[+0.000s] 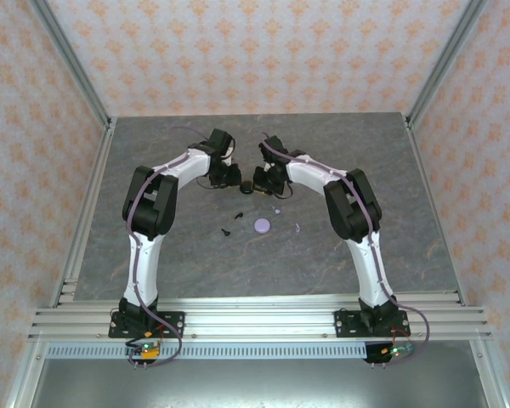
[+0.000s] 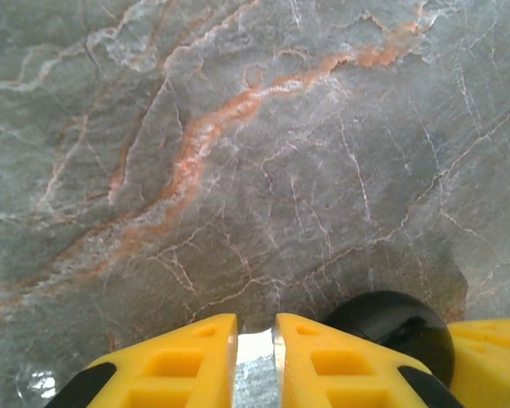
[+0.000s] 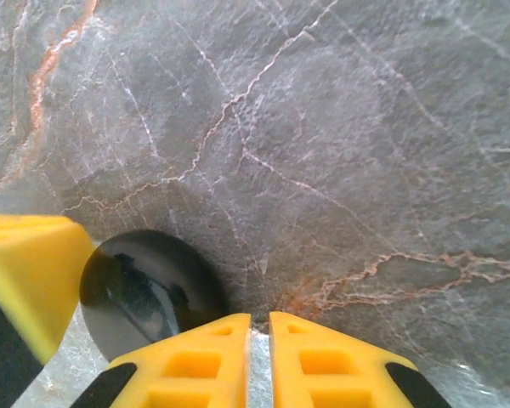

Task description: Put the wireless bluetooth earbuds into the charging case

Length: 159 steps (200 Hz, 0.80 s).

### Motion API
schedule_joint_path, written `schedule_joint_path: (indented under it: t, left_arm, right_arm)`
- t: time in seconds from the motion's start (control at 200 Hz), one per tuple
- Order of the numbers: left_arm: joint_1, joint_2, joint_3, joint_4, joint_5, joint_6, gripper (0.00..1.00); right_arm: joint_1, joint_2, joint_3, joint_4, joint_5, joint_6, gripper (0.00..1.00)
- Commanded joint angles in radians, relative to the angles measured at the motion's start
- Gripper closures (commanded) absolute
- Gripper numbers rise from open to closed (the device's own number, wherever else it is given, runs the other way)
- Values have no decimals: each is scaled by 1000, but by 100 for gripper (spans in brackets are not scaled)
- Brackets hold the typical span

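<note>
A glossy black round charging case (image 1: 247, 188) lies at the table's middle back, between my two grippers. In the left wrist view the case (image 2: 393, 330) sits just right of my left gripper (image 2: 256, 327), whose yellow jaws are shut with nothing in them. In the right wrist view the case (image 3: 146, 289) sits just left of my right gripper (image 3: 260, 321), also shut and empty. Two black earbuds (image 1: 236, 213) (image 1: 225, 230) and two lavender earbuds (image 1: 276, 208) (image 1: 296, 228) lie loose nearer the arm bases. From above, the left gripper (image 1: 234, 178) and right gripper (image 1: 268, 180) nearly meet.
A lavender round disc (image 1: 263, 225) lies among the loose earbuds. The marbled grey table (image 1: 365, 170) is walled by patterned panels at the back and sides. A metal rail (image 1: 255, 319) carries the arm bases at the near edge.
</note>
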Motion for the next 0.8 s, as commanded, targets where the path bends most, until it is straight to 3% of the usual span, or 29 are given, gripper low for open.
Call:
schedule_joint_path:
  t: [0.0,0.39,0.546,0.661,0.791]
  left_arm:
    - [-23,-49,-42,-39,27,15,80]
    - [-27,-160,-179,14,24,-20,80]
    - [-26,-194,-186,-17,-42,-14,79]
    - [-21,-211,-174,-34,-79,-6,78]
    - [-1,-210,-157,-23,-44,-14,73]
  right_arm:
    - [2,20,46,-52,54,0,85]
    - [-1,26,96,-127,124,-35,85]
    - [-5,-1,84,-133,140,-34,84]
    - [-16,-43,39,-91,96,-33,82]
    - [-33,-85,-17,-27,14,-31,77]
